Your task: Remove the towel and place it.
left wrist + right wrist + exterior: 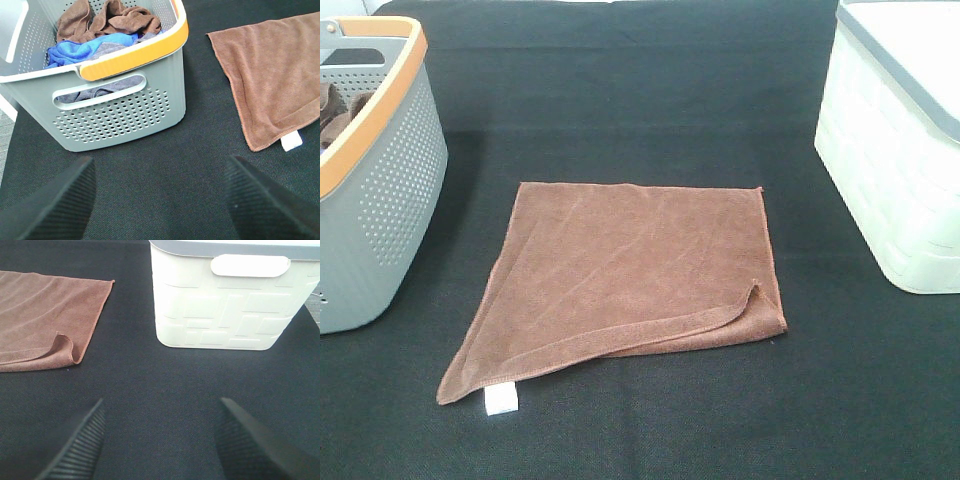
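One brown towel [630,275] lies spread out on the black woven tablecloth [650,120], fuzzy microfibre with stitched hems, one corner folded over and a small blank white tag [500,401] at another. It's between two baskets: a grey perforated plastic one [390,190] with an orange rim, holding crumpled brown, blue and grey cloths, and a white embossed one [890,170] with a grey rim. Left gripper [160,197] and right gripper [160,440] both have ribbed black jaws spread apart, holding nothing.

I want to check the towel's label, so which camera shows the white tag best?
The left wrist view: the white tag is large and sharp at the towel corner. The exterior high view shows it smaller. The right wrist view misses that corner.
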`<action>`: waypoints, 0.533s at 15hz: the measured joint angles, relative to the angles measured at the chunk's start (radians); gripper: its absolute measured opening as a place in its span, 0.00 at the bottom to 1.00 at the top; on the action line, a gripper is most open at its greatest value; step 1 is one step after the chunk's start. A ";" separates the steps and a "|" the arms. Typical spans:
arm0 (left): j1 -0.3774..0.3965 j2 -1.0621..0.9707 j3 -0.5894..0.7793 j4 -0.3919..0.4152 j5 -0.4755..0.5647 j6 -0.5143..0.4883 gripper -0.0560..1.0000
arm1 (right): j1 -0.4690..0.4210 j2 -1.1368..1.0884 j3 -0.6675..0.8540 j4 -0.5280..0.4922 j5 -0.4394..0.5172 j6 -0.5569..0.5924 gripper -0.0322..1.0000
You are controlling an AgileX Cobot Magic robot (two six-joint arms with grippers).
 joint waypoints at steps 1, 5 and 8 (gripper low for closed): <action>0.000 0.000 0.000 0.000 0.000 0.000 0.71 | 0.000 0.000 0.000 0.000 0.000 0.000 0.62; 0.000 0.000 0.000 0.000 0.000 0.000 0.71 | 0.000 0.000 0.000 0.000 0.000 0.000 0.62; 0.000 0.000 0.000 0.000 -0.001 0.000 0.71 | 0.000 0.000 0.000 0.000 0.000 0.000 0.62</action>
